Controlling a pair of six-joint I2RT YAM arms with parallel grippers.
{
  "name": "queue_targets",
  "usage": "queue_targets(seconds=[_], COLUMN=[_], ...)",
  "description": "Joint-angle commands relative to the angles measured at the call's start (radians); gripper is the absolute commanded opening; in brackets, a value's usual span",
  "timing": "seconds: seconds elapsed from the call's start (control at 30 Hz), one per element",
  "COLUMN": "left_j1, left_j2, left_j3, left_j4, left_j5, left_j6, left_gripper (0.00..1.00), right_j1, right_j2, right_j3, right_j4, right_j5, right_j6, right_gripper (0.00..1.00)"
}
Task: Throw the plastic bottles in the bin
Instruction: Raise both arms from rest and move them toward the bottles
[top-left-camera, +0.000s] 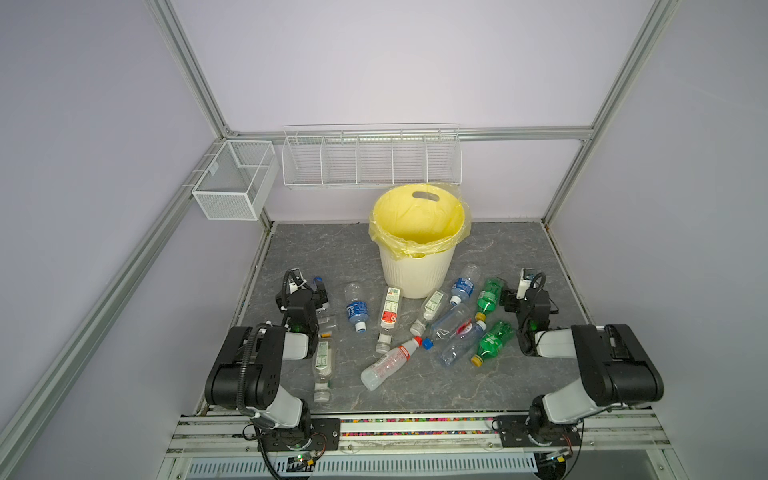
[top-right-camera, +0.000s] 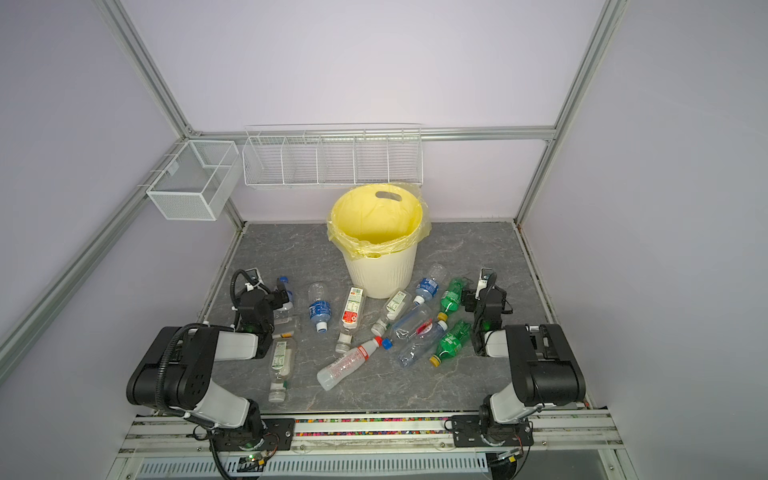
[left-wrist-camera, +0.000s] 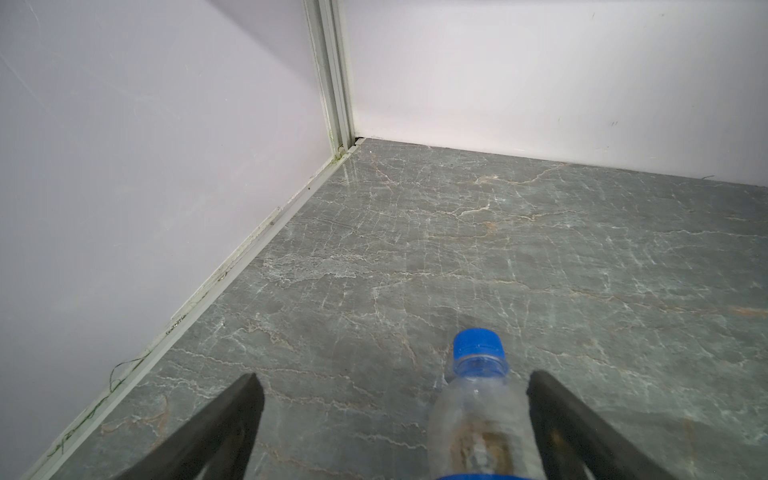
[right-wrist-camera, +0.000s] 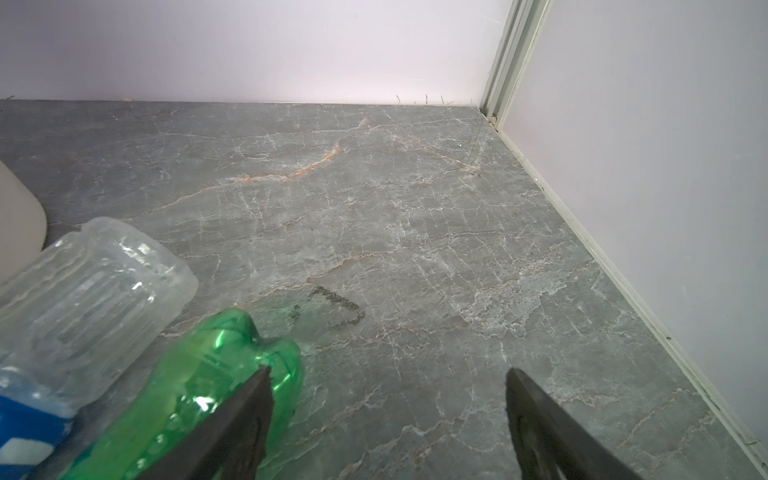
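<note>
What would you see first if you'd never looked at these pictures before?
The big cream bin with its bright yellow bag stands at the back middle of the grey table. In front of it, plastic bottles lie scattered on their sides between the left arm and the right arm.

Bright, even, diffuse light; shadows soft. Pale glare on bench (left-wrist-camera: 347, 170), upper centre of left wrist view. Top views bow at edges; near clear bottle (right-wrist-camera: 83, 299) soft
</note>
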Motion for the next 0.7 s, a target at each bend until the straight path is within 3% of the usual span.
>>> queue_targets(seconds=[0.0, 0.6, 0.67], left_j1=[0.004, 0.003, 0.003], left_j2=[-0.001, -0.001, -0.001], left_j3=[0.016, 0.015, 0.009], left_j4=[0.018, 0.022, 0.034], left_j5=[0.010, 0.008, 0.006], left_j6=[0.011, 0.011, 0.014], left_gripper=[0.99, 0.99, 0.99], right_j1=[0.000, 0.001, 0.012], right_j2=[-0.011, -0.014, -0.025], right_j3=[0.007, 0.003, 0.004], right_j4=[0.009, 0.013, 0.011], right_j5=[-0.005, -0.002, 0.041], right_j6=[-0.015, -0.016, -0.013], right_gripper=[0.89, 0.88, 0.89])
